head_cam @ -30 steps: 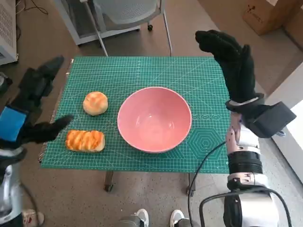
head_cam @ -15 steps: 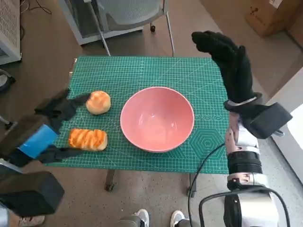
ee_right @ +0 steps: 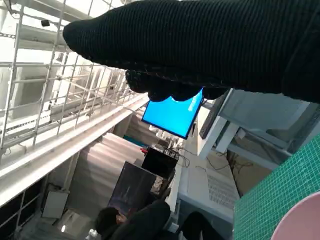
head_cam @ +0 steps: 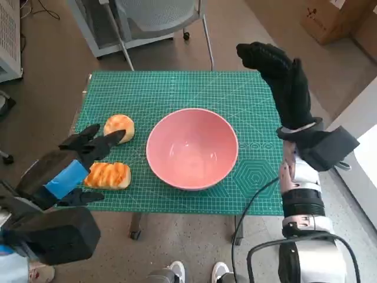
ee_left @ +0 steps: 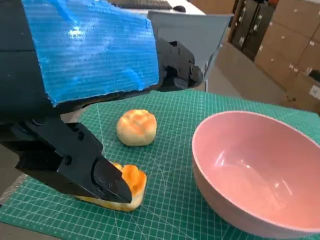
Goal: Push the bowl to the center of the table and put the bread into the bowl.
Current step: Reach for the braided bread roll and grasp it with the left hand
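No words or numbers can be read here. The green mat (head_cam: pixel 177 88) on the table has white grid lines and shapes, with some tiny marks near its right edge, but they are too small to read. A box (head_cam: pixel 330 17) on the floor has a white label that is too blurry to read.

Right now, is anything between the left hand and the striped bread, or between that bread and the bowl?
Nothing visible blocks either. The left hand hovers open above the striped bread, and only bare green mat lies between that bread and the pink bowl. The round bun sits farther back, off that line.
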